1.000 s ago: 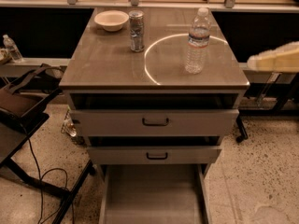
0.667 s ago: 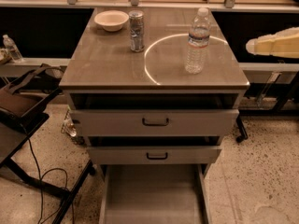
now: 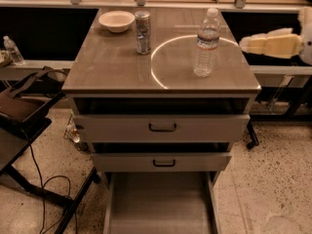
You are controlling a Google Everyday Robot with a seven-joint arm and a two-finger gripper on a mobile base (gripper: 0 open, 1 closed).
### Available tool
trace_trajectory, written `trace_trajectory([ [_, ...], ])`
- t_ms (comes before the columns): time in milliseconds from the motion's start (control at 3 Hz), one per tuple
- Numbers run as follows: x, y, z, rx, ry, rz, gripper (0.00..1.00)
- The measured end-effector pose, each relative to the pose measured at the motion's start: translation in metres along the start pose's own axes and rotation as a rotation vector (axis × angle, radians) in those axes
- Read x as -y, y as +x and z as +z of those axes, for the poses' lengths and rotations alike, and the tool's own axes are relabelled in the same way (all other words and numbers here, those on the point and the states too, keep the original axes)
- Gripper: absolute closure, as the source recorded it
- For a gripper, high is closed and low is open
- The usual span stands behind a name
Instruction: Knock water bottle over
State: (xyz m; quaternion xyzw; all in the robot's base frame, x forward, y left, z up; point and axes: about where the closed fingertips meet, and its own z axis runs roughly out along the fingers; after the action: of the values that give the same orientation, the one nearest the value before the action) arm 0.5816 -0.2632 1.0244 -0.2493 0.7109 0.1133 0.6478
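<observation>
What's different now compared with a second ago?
The gripper, out past the table's right edge, has risen slightly and reached left toward the water bottle, without touching it yet. The bottle stays upright; the can and bowl haven't moved.

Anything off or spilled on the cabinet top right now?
No spill: the water bottle, can and bowl all stand upright. One oddity is the bottom drawer, pulled far out. The gripper hovers right of the bottle, apart.
</observation>
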Motion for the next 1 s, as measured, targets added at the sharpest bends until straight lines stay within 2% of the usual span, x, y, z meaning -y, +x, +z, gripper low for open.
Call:
trace_trajectory([
  [333,-0.001,0.006,0.033,0.056,-0.027,0.067,0.0],
  [667,0.001,0.021,0.07,0.103,-0.041,0.074,0.0],
  [1000,0.003,0.032,0.091,0.112,-0.045,0.059,0.0],
])
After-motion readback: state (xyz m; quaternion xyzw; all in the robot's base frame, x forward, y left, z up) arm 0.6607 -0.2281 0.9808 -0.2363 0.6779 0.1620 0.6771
